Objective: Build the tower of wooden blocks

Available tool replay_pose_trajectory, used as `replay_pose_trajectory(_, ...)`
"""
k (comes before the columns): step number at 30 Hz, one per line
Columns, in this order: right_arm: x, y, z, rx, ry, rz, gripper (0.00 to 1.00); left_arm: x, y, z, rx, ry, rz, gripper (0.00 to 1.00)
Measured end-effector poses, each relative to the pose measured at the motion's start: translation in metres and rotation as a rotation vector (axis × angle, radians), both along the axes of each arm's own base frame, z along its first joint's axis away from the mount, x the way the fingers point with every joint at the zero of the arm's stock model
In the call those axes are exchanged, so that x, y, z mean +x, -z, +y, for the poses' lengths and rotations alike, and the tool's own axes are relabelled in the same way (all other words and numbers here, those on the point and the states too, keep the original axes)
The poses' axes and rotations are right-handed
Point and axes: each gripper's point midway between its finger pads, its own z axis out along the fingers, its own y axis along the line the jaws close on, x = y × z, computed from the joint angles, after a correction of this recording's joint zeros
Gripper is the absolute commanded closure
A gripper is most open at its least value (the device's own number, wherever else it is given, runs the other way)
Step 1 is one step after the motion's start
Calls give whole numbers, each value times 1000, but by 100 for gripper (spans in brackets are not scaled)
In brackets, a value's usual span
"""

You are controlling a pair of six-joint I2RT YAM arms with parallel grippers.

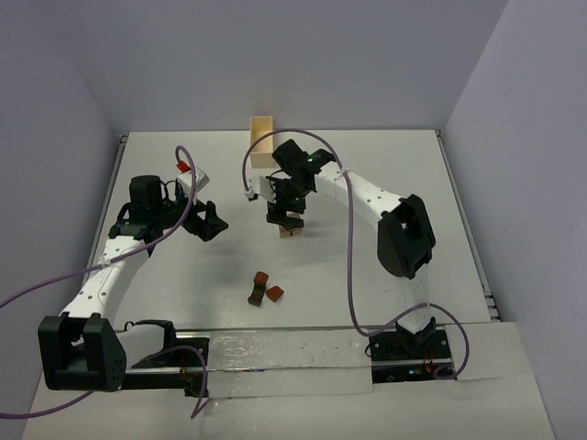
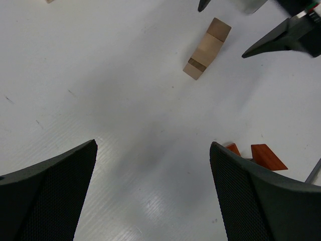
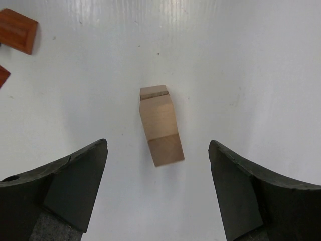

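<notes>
**Close on the stack cleanly, then go for the red blocks**

My right gripper (image 3: 157,144) hangs over the stack (image 3: 159,125) with its jaws apart. One finger stands on each side of the tan pieces, and there is a clear gap on both sides, so nothing is held. The stack stands near the middle of the table (image 1: 413,174), nearer than the box (image 1: 263,139) at the far edge. From the wrist it looks slightly turned against my jaw line.

My left gripper (image 2: 153,144) is also spread wide and empty. It sits left of the stack, over bare table.

The red blocks (image 1: 264,290) lie loose together, nearer to my bases than the stack and a little left of it.

I judge the step in hand to be bringing the open right gripper to the stack to close on it. The way to do it well:

- Come straight down and make no sideways move once both fingertips are below the top piece.
- Keep the jaws wide until I close, because the turned stack puts its corners closest to my fingers.
- Swing toward the red blocks only once I am high enough.
- Take one red block at a time, since they lie very close together.
</notes>
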Motion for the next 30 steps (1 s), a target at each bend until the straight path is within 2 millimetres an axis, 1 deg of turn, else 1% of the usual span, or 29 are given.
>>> replay_pose_trajectory(2, -2, -18, 2, 31, -1, -17, 11, 0, 0, 0, 0, 0, 0, 1)
replay_pose_trajectory(6, -8, -61, 4, 126, 37, -43, 13, 0, 0, 0, -2, -2, 2, 1)
replay_pose_trajectory(8, -8, -86, 3, 192, 106, -53, 15, 0, -1, 0, -4, -3, 1, 1)
replay_pose_trajectory(9, -7, -98, 2, 228, 149, -56, 18, 0, -2, 0, -5, -4, -1, 1)
replay_pose_trajectory(11, -2, -120, -6, 288, 221, -74, 23, 1, -3, 0, -6, -4, -8, 1)
replay_pose_trajectory(13, 8, -130, -18, 349, 363, -71, 24, 1, -4, 0, -8, -5, -10, 1)
replay_pose_trajectory(14, 10, -130, -25, 361, 432, -56, 25, 1, -4, 0, -8, -5, -11, 1)
replay_pose_trajectory(16, 15, -122, -40, 379, 570, -27, 28, 1, -5, -1, -12, -8, -12, 1)
replay_pose_trajectory(18, 18, -104, -51, 389, 698, 16, 31, 1, -6, -1, -15, -10, -13, 1)
replay_pose_trajectory(21, 13, -68, -64, 371, 863, 89, 40, 1, -7, -1, -20, -13, -12, 1)
replay_pose_trajectory(23, 12, -51, -72, 351, 965, 119, 45, 2, -7, -1, -22, -15, -12, 1)
replay_pose_trajectory(25, 15, -42, -77, 345, 1060, 130, 49, 2, -7, -1, -23, -15, -11, 1)
replay_pose_trajectory(30, 33, -33, -80, 373, 1223, 122, 57, 2, -8, -1, -23, -16, -11, 1)
